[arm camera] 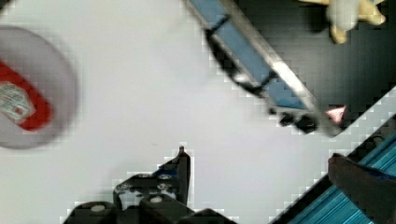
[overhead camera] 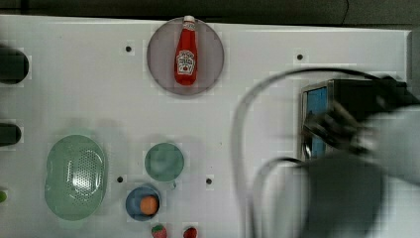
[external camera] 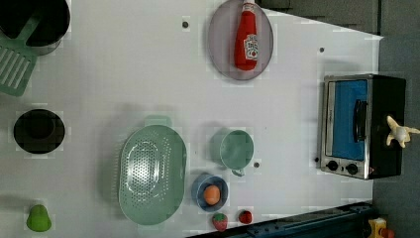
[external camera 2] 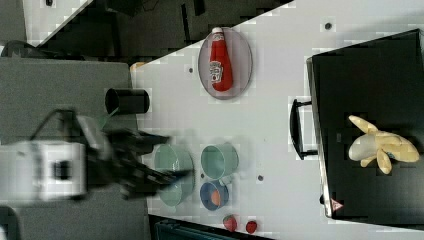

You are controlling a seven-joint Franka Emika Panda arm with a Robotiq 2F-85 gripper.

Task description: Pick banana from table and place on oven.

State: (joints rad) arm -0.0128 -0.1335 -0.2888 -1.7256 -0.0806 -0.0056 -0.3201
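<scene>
Pale cream-yellow, the banana is seen lying on the black top of the oven, its peel strips splayed out, with nothing touching it; in the left view it sits at the oven's far right edge. The oven is set on the white desk with its blue glass door and handle turned toward the rest of the objects. The hand is seen well apart from the banana, blurred, at the right view's left, with its fingers spread wide and nothing held between them. On the desk, a ketchup bottle is laid on a grey plate; a green colander, a green cup and a blue bowl holding an orange fruit are grouped nearby, with two strawberries just beside the bowl.
</scene>
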